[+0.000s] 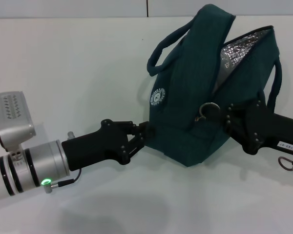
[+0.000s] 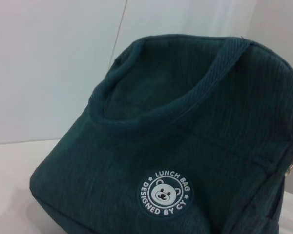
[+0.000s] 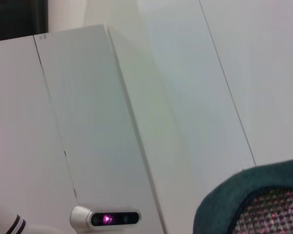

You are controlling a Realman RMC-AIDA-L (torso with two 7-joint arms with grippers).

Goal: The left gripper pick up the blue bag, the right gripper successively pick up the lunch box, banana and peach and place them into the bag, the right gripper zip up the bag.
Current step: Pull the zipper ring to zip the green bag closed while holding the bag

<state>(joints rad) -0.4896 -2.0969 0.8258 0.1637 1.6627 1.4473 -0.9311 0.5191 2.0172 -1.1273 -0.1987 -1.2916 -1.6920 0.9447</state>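
The bag (image 1: 195, 92) stood on the table (image 1: 78, 63), its top still gaping along one side so that the silver lining (image 1: 239, 48) showed; no lunch box, banana or peach was to be seen outside it, so I judged the packing done and the zipping to be the step in hand, though what lay inside was hidden. The left gripper (image 1: 145, 132) was at the bag's lower near corner, on the badge (image 1: 158, 96) side, its jaws drawn close together at the cloth; it looked to be pinching the fabric there, but the fingertips ran dark against dark cloth and I could not tell for certain. The right gripper (image 1: 228, 118) was pressed up to the bag's other side, just below the open seam and beside the metal ring (image 1: 206, 111) of the zip pull; whether its jaws had the ring or stood slack I could not tell. To do this well, the left should hold the corner firm and a little taut, so the bag does not slide or fold toward the pull. The right should take the ring squarely and draw it along the line of the seam, not away from the bag, keeping the two edges together and the handle (image 1: 168, 46) clear of the track.
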